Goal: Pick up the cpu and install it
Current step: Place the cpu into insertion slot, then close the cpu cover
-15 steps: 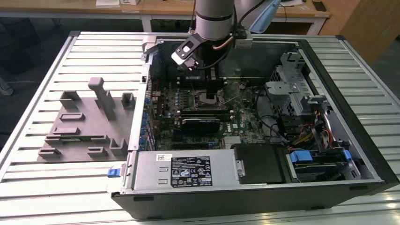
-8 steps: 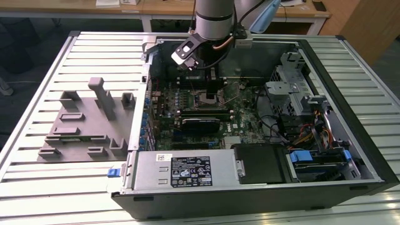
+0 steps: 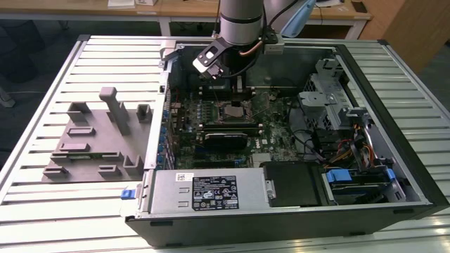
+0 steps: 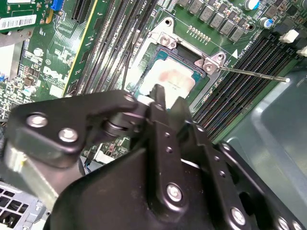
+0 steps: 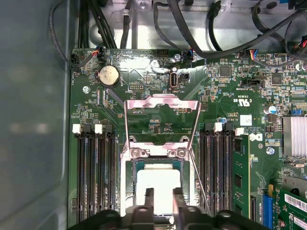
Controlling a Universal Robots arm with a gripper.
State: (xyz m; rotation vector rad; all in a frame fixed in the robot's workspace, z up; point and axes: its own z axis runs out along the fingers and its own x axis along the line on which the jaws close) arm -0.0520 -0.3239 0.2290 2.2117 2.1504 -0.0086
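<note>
Open computer case [image 3: 404,158] on bench [image 3: 42,211]: holds the motherboard [image 5: 225,86], socket frame [image 5: 160,101] flipped up, cpu [image 5: 158,179] lying flat in the socket. Grey tray [image 3: 91,142] at 9 o'clock of the case, exterior view. Arm [image 3: 241,21] reaches down into the case; fingers [image 5: 149,206] slightly parted, gripping nothing, just above the cpu.

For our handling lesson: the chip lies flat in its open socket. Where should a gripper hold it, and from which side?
Probably by two opposite edges of the chip, coming straight down from above. It lies flat and low in the socket, whose metal frame is swung up clear, so only its top is open.
</note>
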